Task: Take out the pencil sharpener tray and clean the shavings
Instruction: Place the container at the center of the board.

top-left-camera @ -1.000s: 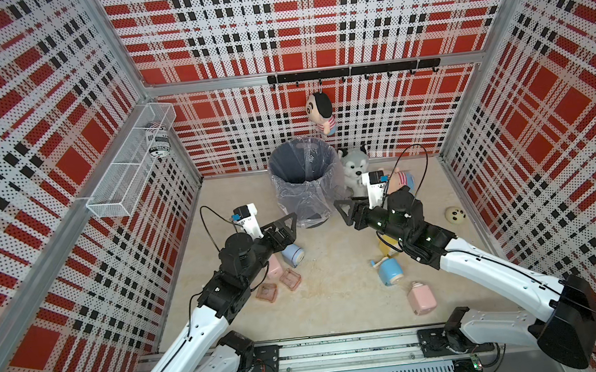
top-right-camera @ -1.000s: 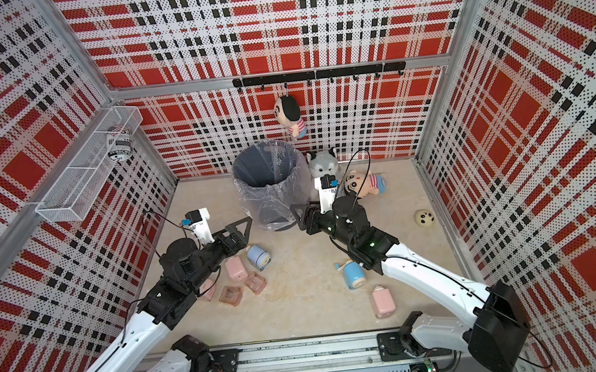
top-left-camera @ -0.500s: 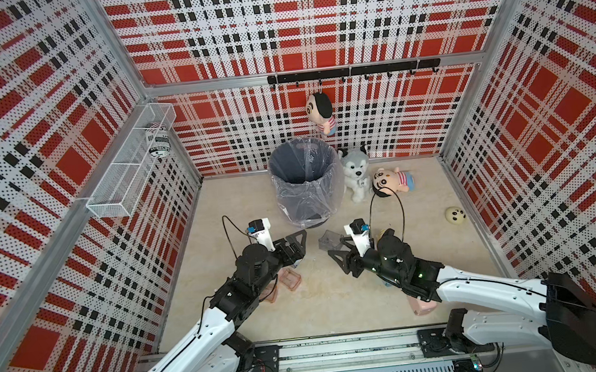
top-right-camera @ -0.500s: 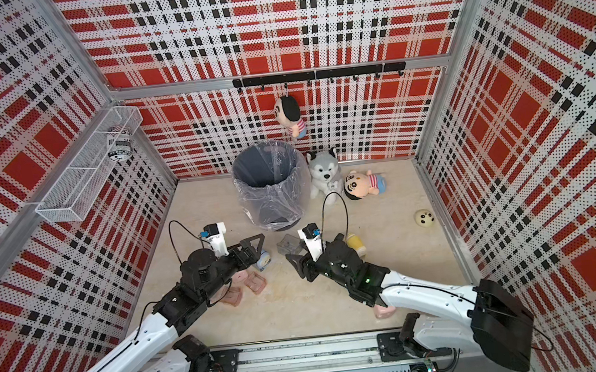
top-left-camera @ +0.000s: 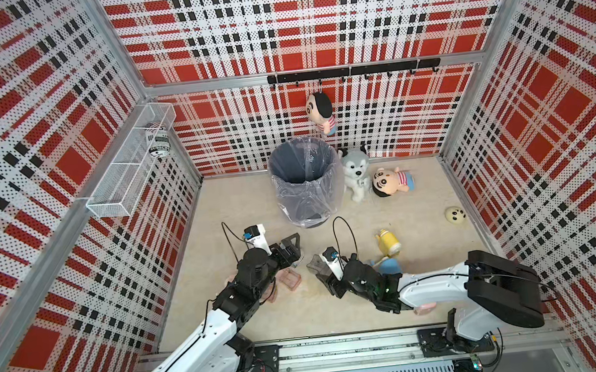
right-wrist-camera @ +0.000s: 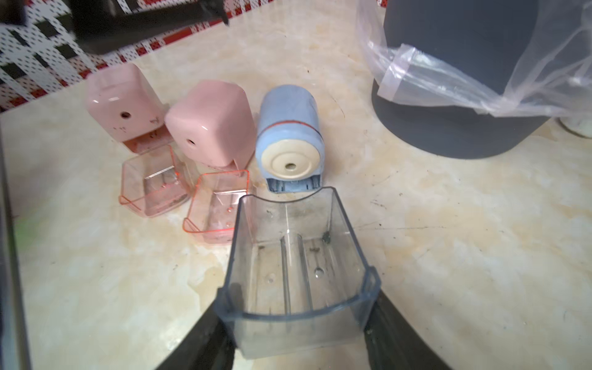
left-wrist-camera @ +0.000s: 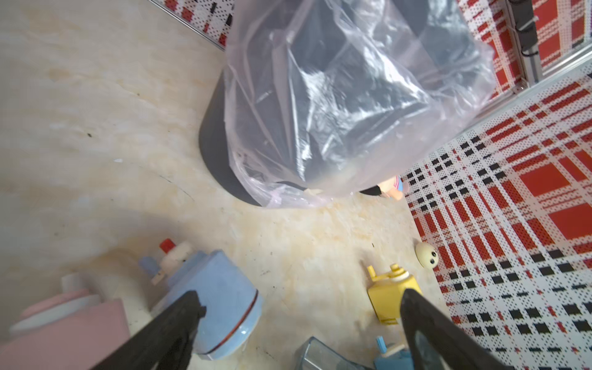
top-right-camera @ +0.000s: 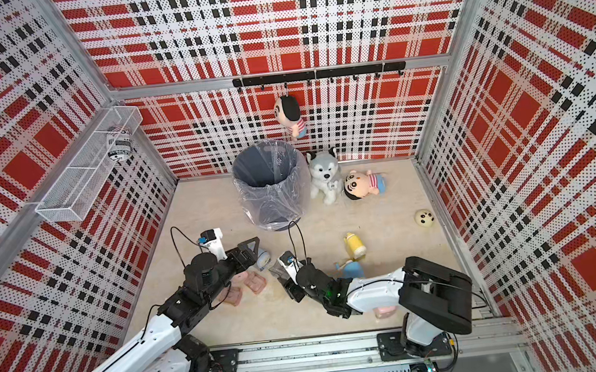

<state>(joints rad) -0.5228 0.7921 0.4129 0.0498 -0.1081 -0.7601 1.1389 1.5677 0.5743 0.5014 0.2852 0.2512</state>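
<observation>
Smoky clear plastic, the shavings tray sat clamped at its near end between the fingers of the right tool, open side up and bare but for a few dark specks, its far rim just short of the empty slot of the blue pencil sharpener lying on the worktop. Beside that sharpener lay two pink sharpeners, each with a pink tray before it, and the lined grey bin stood near. The left tool hung close by the blue sharpener, fingers wide apart, nothing between them.
</observation>
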